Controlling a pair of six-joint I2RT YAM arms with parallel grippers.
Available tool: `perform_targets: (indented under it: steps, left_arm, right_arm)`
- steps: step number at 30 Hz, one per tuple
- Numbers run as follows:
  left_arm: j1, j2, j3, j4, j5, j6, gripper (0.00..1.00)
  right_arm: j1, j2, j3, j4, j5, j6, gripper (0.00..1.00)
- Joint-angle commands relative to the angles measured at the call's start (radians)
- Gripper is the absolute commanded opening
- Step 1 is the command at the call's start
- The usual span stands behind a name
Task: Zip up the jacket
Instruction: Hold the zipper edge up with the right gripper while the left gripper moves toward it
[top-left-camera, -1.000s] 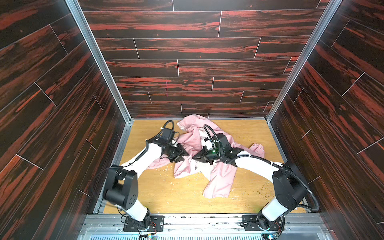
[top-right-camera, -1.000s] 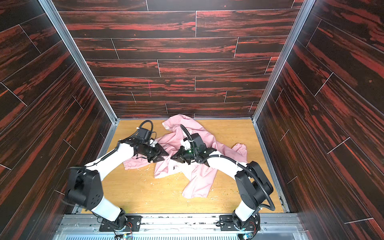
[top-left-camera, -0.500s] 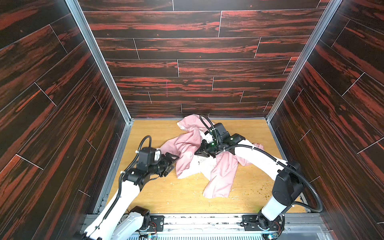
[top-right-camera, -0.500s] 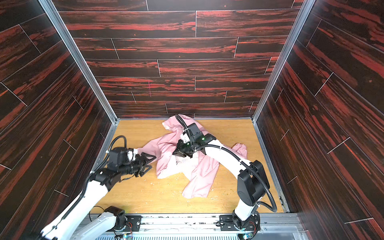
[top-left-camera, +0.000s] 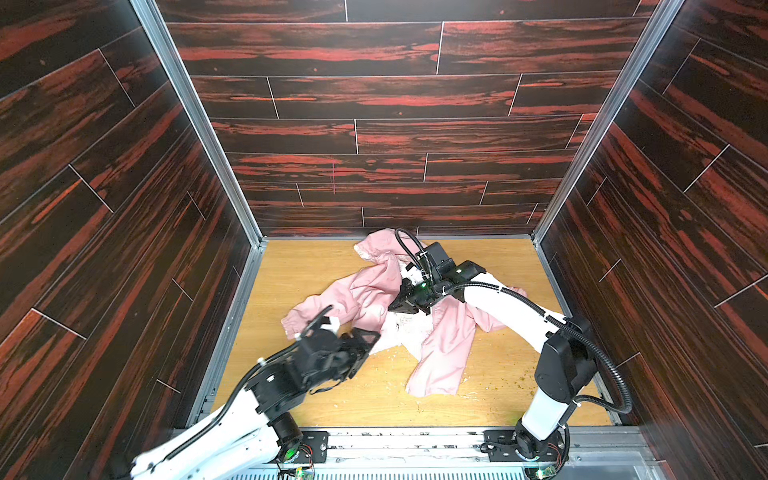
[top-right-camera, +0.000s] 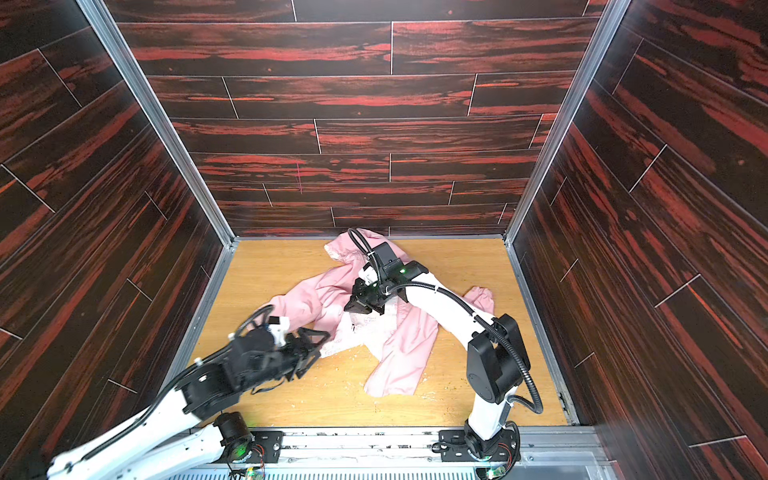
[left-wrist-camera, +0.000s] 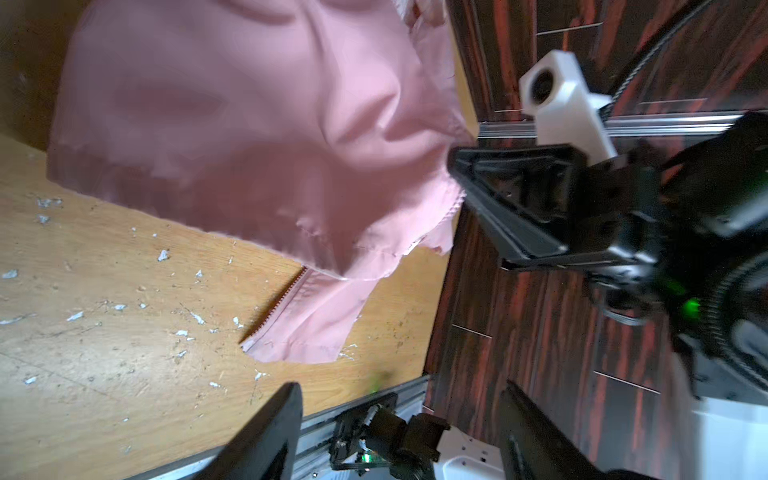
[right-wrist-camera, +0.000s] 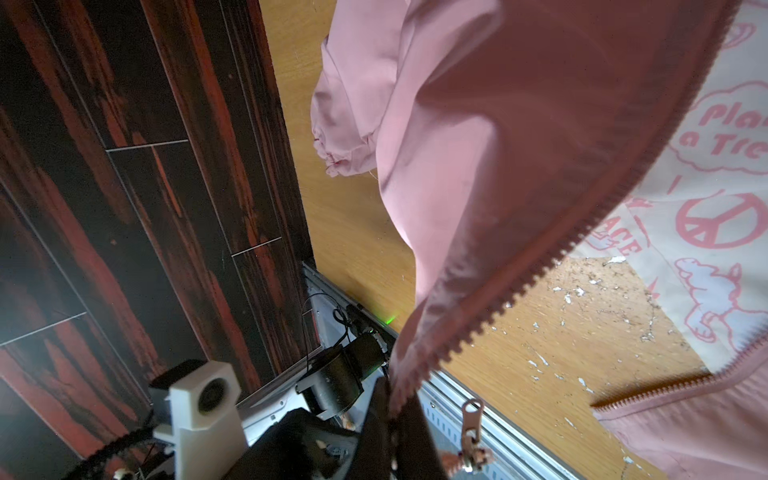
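Note:
The pink jacket lies crumpled and unzipped mid-table, its printed lining showing. My right gripper is shut on one front zipper edge and holds it raised. In the right wrist view the toothed tape runs into that shut gripper, and the zipper pull dangles beside it. The other zipper half lies on the wood. My left gripper hovers open and empty at the jacket's front-left hem.
The wooden tabletop is strewn with white flecks near the hem. Dark red-black plank walls enclose three sides. A metal rail with both arm bases runs along the front edge.
My left gripper let go of the jacket, opened and drew back toward the front left. My right gripper barely moved, lifting the zipper edge slightly.

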Motion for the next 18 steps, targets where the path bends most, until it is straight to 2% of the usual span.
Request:
perform_targets:
  steps: [1, 8, 18]
  left_arm:
    - [-0.044, 0.079, 0.049, 0.136, -0.138, -0.017, 0.76]
    - [-0.07, 0.185, -0.019, 0.358, -0.228, -0.039, 0.76]
    - [-0.07, 0.219, -0.109, 0.579, -0.333, -0.006, 0.77]
  right_arm:
    - [-0.022, 0.031, 0.009, 0.056, -0.065, 0.078, 0.0]
    - [-0.057, 0.011, 0.005, 0.069, -0.115, 0.158, 0.0]
    - [-0.074, -0.023, -0.038, 0.119, -0.178, 0.238, 0.0]
